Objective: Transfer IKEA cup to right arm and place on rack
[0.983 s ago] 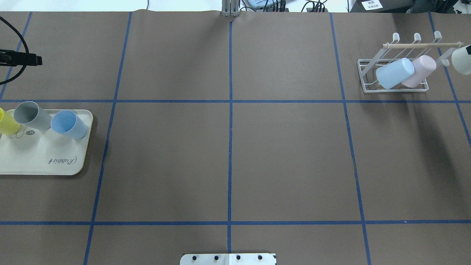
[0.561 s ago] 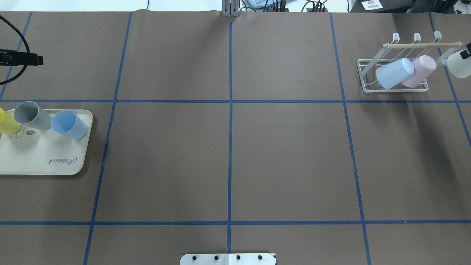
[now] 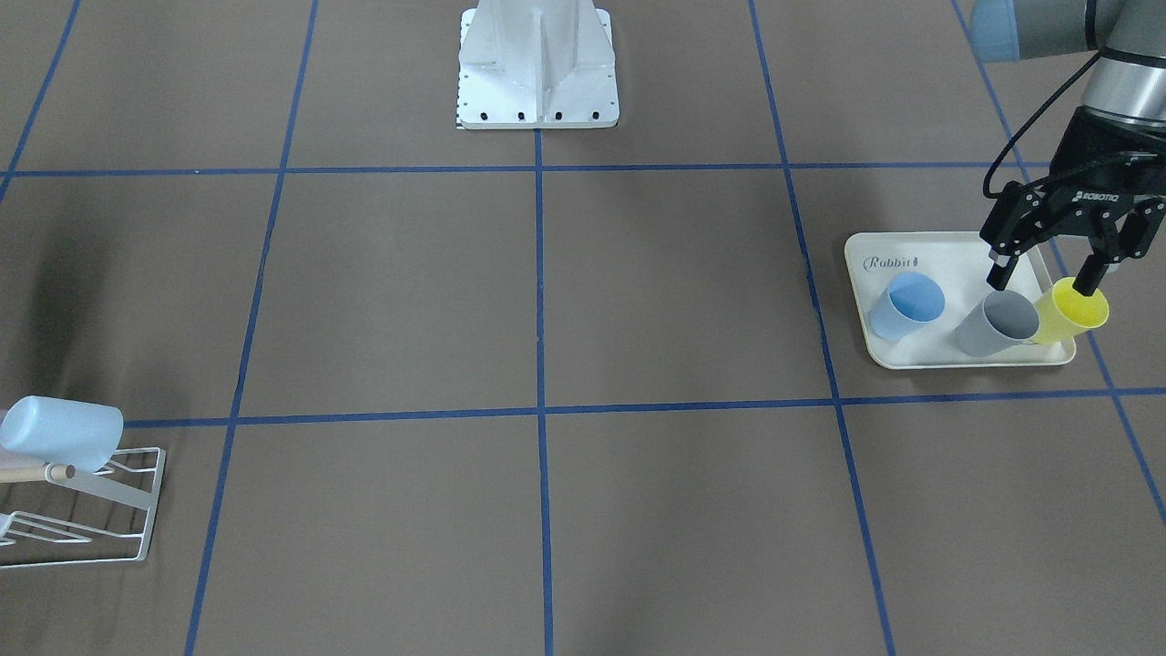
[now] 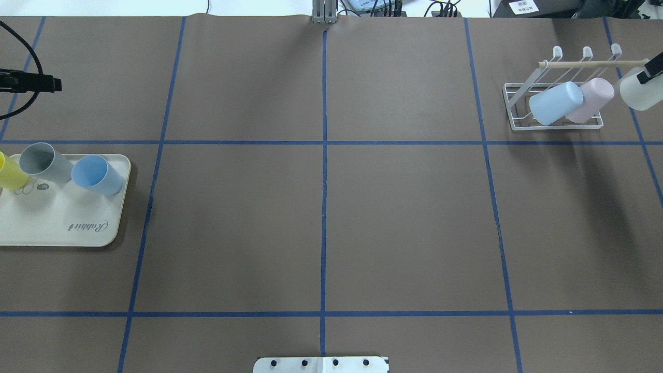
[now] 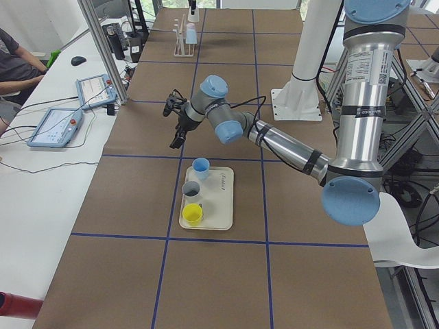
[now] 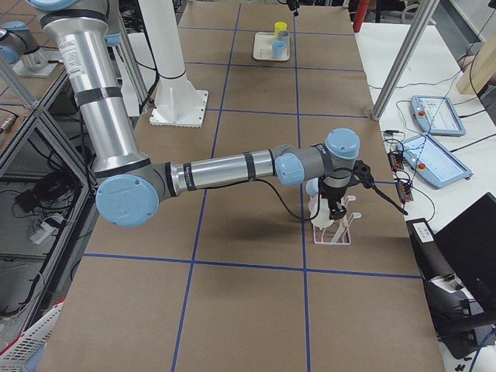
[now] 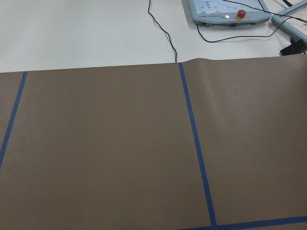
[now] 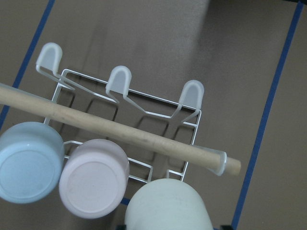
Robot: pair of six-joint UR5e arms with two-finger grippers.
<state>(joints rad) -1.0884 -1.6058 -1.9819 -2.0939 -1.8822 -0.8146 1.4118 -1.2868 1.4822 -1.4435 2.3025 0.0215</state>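
Note:
A cream-white IKEA cup (image 4: 638,93) hangs in the air just right of the rack (image 4: 518,106), with my right gripper (image 6: 329,208) shut on it. One black finger (image 4: 651,71) shows against the cup's side. In the right wrist view the cup (image 8: 168,208) sits at the bottom edge, below the end of the wooden rod (image 8: 120,129). A light blue cup (image 4: 555,102) and a pink cup (image 4: 593,99) lie tilted on the rack. My left gripper (image 3: 1043,281) hangs open and holds nothing, above the far side of the tray.
The cream tray (image 4: 62,228) at the left edge carries a blue cup (image 4: 96,175), a grey cup (image 4: 44,161) and a yellow cup (image 4: 9,172). Blue tape lines grid the brown table. The robot's base plate (image 4: 321,364) is at the near edge.
The white cup in my right gripper has shifted left and slightly down in the overhead view, closer to the rack's rod end. The left gripper has stayed in place.

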